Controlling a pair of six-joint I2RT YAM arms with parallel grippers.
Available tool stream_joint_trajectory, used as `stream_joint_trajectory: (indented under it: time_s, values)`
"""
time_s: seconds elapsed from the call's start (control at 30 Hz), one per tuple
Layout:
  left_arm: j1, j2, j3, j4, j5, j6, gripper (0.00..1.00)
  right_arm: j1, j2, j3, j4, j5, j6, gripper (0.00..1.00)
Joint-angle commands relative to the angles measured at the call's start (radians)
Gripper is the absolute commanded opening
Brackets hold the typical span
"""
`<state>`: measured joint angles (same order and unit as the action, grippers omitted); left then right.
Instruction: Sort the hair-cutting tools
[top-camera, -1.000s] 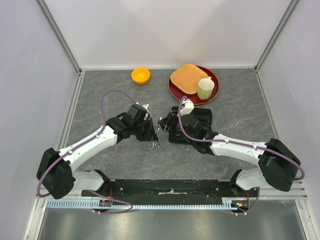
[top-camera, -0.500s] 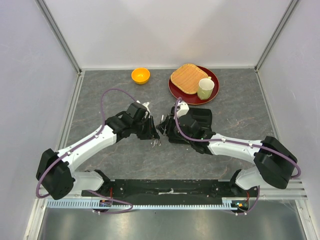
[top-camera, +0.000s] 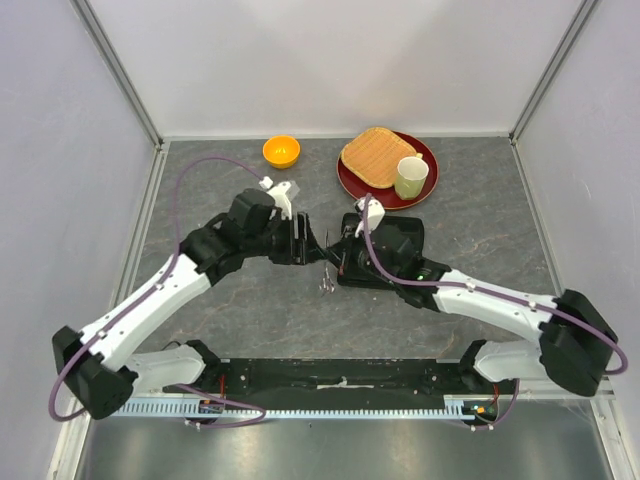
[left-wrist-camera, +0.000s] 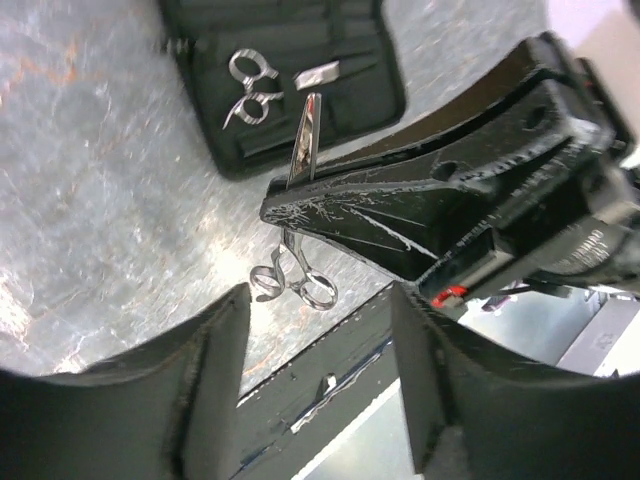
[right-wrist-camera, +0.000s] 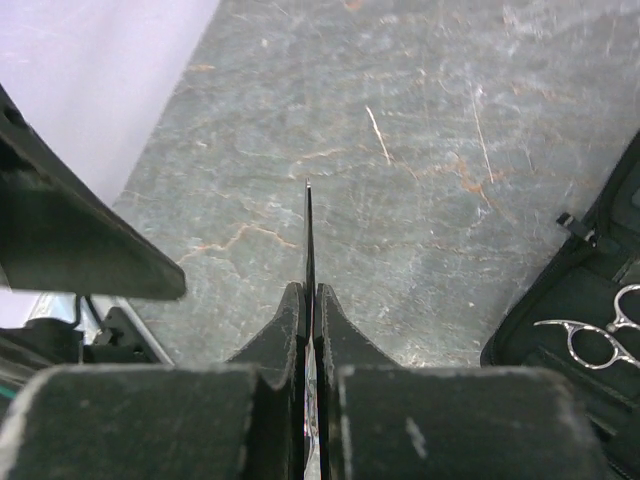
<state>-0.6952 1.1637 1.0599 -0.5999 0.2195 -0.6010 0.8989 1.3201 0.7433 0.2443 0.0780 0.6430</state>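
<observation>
One pair of silver scissors hangs above the table with its finger rings down. My right gripper is shut on the blades, and the blade tip sticks out past the fingers. My left gripper stands open just left of the scissors, with nothing between its fingers. A second pair of scissors lies inside the open black zip case, under my right arm.
At the back stand an orange bowl and a red plate carrying a woven tan square and a green mug. The arms' base rail runs along the near edge.
My right gripper has shut on the scissors' blades. My left gripper has opened, let go of them and risen. The scissors shifted a little to the right.
</observation>
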Motion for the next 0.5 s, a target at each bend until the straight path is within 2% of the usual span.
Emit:
stream_joint_trajectory:
  time_s: [0.0,0.13,0.3,0.4,0.47]
  values:
    - [0.006,-0.097,0.112,-0.017,0.036,0.133,0.68,-0.035,-0.119,0.048,-0.031,-0.194,-0.095,0.0]
    - [0.008,-0.118,0.12,0.052,0.151,0.174,0.75,-0.041,-0.189,0.06,-0.057,-0.41,-0.163,0.0]
    - [0.008,-0.13,0.109,0.138,0.334,0.191,0.75,-0.043,-0.249,0.09,-0.077,-0.622,-0.184,0.0]
    - [0.008,-0.131,0.106,0.161,0.394,0.185,0.72,-0.041,-0.291,0.113,-0.089,-0.682,-0.195,0.0]
    - [0.008,-0.127,0.11,0.157,0.397,0.187,0.63,-0.041,-0.301,0.125,-0.089,-0.714,-0.201,0.0]
